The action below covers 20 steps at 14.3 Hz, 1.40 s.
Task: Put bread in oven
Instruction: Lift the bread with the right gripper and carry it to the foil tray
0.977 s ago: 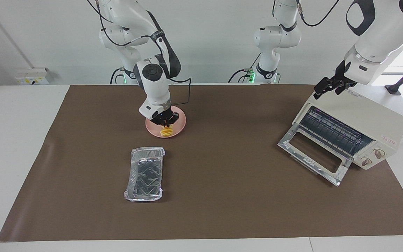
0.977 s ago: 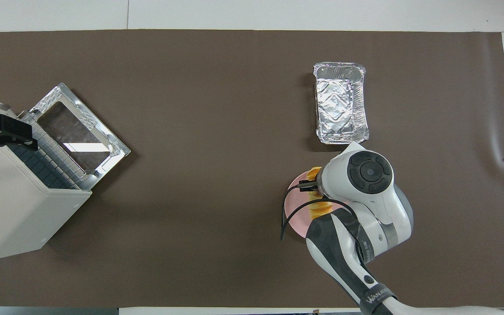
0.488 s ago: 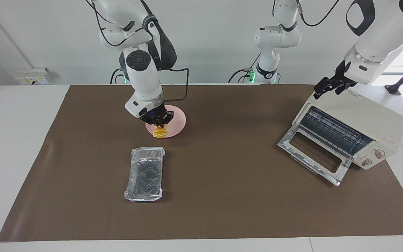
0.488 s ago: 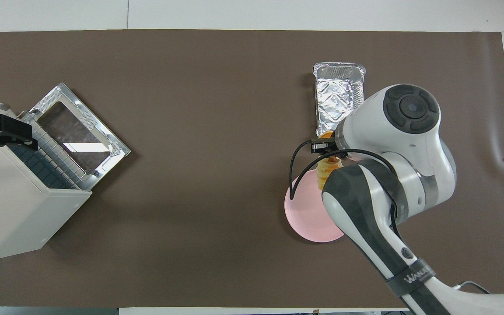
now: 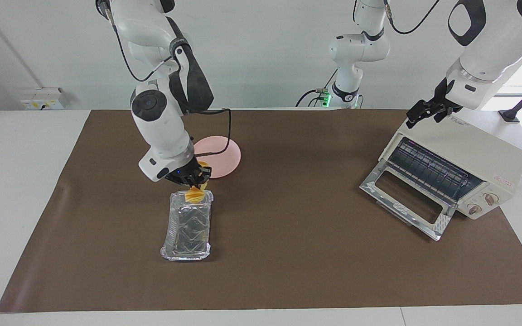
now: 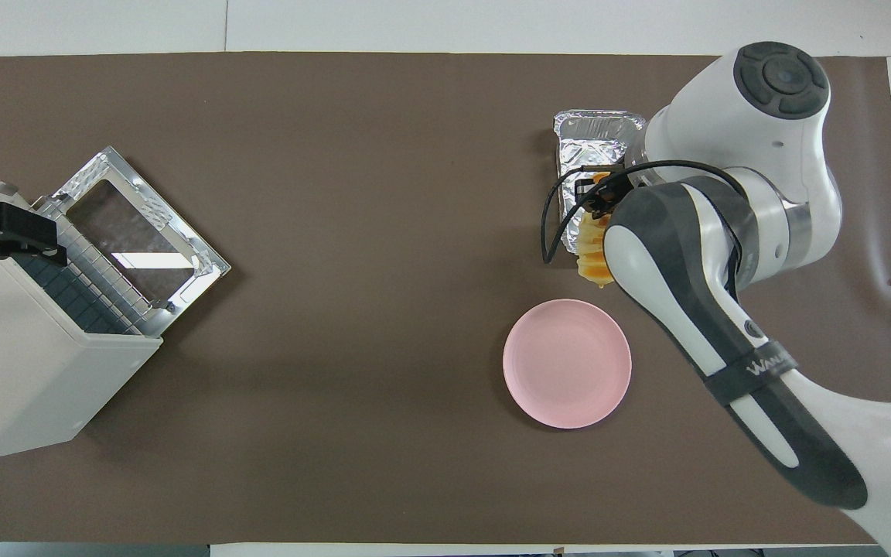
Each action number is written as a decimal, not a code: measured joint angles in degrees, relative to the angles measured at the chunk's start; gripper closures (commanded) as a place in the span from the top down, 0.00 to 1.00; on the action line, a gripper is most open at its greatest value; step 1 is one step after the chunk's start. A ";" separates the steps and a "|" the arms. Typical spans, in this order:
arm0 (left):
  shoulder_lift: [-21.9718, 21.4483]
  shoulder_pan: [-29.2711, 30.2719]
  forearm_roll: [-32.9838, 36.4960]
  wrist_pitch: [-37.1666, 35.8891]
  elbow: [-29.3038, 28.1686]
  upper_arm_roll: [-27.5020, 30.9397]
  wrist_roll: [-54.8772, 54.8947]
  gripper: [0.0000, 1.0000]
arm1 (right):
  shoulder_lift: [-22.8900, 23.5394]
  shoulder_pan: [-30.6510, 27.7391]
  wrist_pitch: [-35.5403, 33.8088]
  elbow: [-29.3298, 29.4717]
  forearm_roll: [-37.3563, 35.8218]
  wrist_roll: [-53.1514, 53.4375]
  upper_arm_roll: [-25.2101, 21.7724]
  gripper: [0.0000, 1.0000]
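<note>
Our right claw [image 5: 194, 180] grips the small ridged golden-yellow bread [image 5: 194, 194] over the rectangular silver foil tray [image 5: 187, 231]; a loose pinch may drop it. Our left claw [image 5: 427, 112] waits open above the cream-white boxy toaster oven [image 5: 478, 158].

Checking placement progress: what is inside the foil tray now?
The foil tray looks empty. The bread hangs in the right pincer over its robot-side end; the arm hides that end from above.

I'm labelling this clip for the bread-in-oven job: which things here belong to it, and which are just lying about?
Part of the job:
- small golden-yellow ridged bread loaf, held in the right claw over the foil tray's end nearest the robots
- cream-white boxy toaster oven, glass door open
- rectangular silver foil tray

Lying about:
- round pink plate, empty
- left claw, open, waiting over the oven
</note>
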 measured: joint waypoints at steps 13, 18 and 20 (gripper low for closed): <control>0.00 0.00 0.00 0.00 0.00 0.00 0.00 1.00 | 15.87 -0.36 2.36 14.08 -1.59 -5.25 -1.65 0.00; 0.00 0.00 0.00 0.00 0.00 0.00 0.00 1.00 | 16.12 -0.30 3.96 14.07 -1.76 -5.56 -1.65 0.70; 0.00 0.00 0.00 0.00 0.00 0.00 0.00 1.00 | 16.12 -0.29 3.96 13.98 -1.77 -5.56 -1.65 1.00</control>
